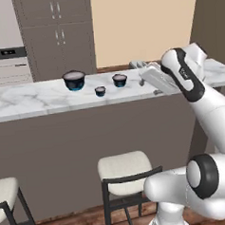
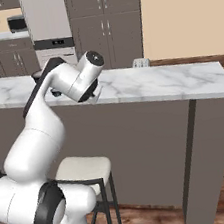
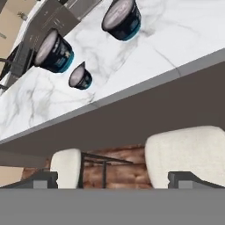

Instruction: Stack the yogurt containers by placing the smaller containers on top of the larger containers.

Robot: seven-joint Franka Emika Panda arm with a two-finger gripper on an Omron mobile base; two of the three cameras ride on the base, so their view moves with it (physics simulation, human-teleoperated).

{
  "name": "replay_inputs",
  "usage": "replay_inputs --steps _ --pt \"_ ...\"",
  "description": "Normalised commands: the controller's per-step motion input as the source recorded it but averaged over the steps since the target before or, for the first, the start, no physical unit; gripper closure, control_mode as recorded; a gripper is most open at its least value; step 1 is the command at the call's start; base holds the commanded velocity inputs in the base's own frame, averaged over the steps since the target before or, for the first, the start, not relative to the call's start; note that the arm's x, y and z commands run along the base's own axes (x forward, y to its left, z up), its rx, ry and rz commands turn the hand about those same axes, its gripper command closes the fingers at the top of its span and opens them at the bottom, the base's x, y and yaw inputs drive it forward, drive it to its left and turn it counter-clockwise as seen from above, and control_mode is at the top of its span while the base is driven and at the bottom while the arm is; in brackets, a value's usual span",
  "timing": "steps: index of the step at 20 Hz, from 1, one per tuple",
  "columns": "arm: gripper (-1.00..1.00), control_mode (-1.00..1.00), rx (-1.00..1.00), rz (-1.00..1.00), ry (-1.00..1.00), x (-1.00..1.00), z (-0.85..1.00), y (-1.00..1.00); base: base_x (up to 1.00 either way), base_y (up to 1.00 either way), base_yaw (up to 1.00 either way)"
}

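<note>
Three dark yogurt containers with pale tops and blue bases stand apart on the marble counter (image 1: 32,98). The largest (image 1: 74,81) is on the left, the tiny one (image 1: 100,91) sits nearer the front edge, and the medium one (image 1: 120,80) is on the right. My gripper (image 1: 149,85) hovers over the counter to the right of the medium cup, open and empty. In the hand view its fingertips (image 3: 41,178) stand wide apart, with the large cup (image 3: 53,52), the tiny cup (image 3: 81,76) and the medium cup (image 3: 122,18) above the counter's front edge.
Two pale stools (image 1: 124,167) (image 1: 4,189) stand below the counter's front edge. A small pale object (image 1: 137,64) sits at the counter's back edge, right of the cups. Grey cabinets (image 1: 56,32) and an oven are behind.
</note>
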Motion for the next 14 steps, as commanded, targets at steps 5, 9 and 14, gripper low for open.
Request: replay_inputs --steps 5,9,14 --pt "-1.0 -1.0 0.1 0.0 0.0 0.55 0.03 0.0 0.0 0.0 0.0" --pt "-1.0 -1.0 0.08 -0.01 0.0 0.47 0.1 0.0 0.0 0.0 0.0" --pt "-1.0 -1.0 0.01 -0.02 0.0 0.52 0.01 0.05 0.0 0.0 0.0"
